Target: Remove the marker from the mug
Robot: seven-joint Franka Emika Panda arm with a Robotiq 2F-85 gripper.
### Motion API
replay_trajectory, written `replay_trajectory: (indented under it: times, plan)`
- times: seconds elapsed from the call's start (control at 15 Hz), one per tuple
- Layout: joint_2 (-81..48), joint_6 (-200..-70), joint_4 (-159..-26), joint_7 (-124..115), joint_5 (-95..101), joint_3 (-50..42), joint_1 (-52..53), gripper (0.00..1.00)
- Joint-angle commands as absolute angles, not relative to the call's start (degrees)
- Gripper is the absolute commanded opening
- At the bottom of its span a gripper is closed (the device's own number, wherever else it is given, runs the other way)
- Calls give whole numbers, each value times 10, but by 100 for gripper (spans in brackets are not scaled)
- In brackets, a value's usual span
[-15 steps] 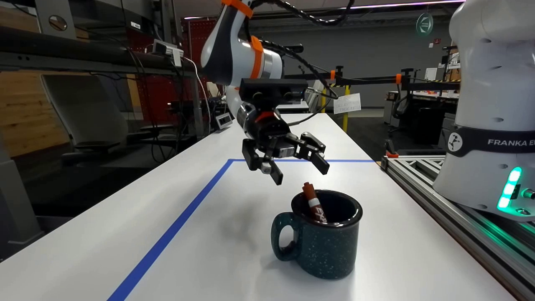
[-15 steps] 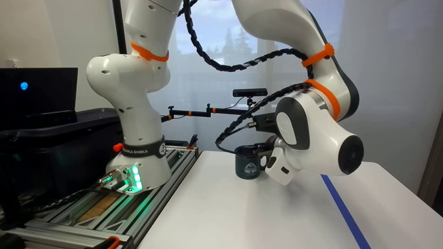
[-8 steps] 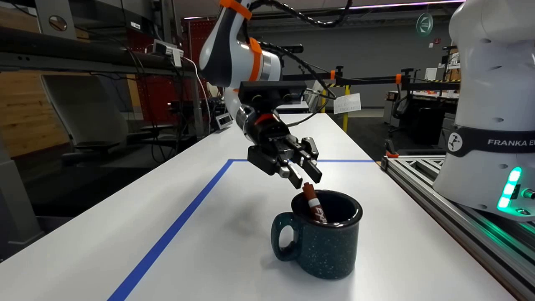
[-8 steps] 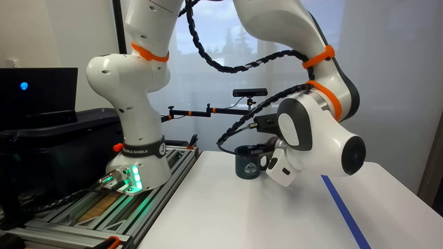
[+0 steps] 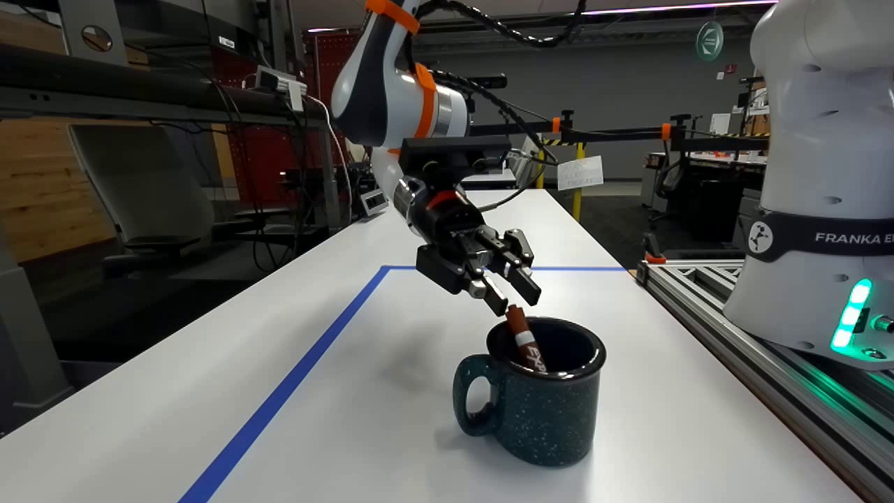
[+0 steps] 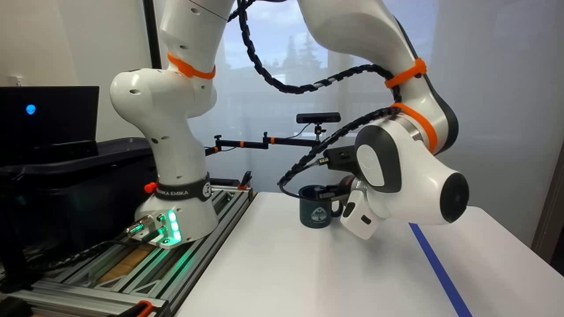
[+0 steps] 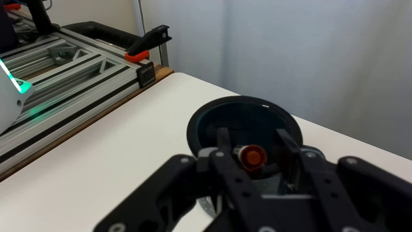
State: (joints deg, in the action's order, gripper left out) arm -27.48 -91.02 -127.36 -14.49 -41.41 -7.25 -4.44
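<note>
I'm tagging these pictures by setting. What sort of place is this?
Probably a robotics lab, perhaps within an office. A Franka arm stands on a metal-rail frame, what looks like a camera tops a jointed boom, and an office chair shows in the background.

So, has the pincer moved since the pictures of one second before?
Yes. Judged against the unmoved mug in an exterior view, the pincer has come slightly lower, its fingers now closer together, towards the marker.
</note>
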Motion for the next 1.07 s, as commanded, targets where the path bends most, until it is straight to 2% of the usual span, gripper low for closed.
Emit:
replay_trajectory:
  times: [0.0,0.07,0.13,0.2,0.27,0.4,0.47,0.53,1.0]
  plan:
    - [-284,-908,-1260,-155,-402,-71,-40,37]
    - [-286,-908,-1259,-156,-401,-71,-40,38]
    - [-289,-907,-1257,-157,-400,-70,-40,34]
    - [-291,-907,-1256,-157,-400,-70,-40,27]
    - [-292,-908,-1254,-156,-400,-69,-39,14]
    - [-290,-909,-1253,-150,-401,-68,-40,2]
    - [-286,-906,-1253,-146,-403,-67,-41,0]
    - [-276,-906,-1256,-136,-406,-66,-43,4]
    - [-199,-898,-1280,-101,-407,-70,-51,5]
